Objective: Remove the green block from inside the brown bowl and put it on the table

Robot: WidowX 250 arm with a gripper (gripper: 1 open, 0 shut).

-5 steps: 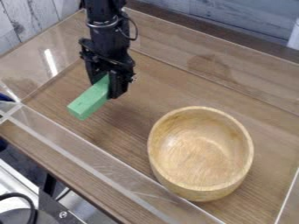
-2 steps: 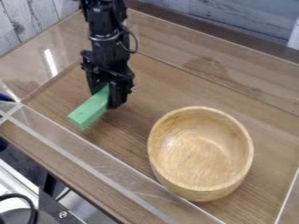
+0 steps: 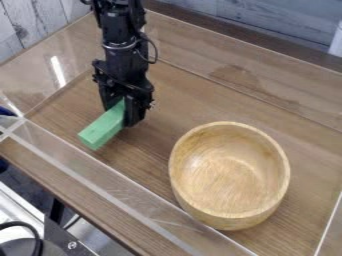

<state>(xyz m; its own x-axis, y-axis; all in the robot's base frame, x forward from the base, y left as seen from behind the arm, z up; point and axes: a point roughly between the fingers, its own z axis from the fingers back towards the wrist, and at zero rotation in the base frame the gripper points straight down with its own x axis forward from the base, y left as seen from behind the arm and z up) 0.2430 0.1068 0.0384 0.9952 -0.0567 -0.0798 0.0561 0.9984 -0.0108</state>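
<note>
Setting down the bright green rectangular block point(image 3: 102, 127), my black gripper point(image 3: 124, 108) clamped on it, seemingly touching the brown wood-grain table point(image 3: 227, 75); I release next.

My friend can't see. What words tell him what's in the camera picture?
A black robot gripper pointing down holds a green block shut in its jaws, the block's low end at or just above the wooden table. To the right sits an empty brown bowl.
</note>
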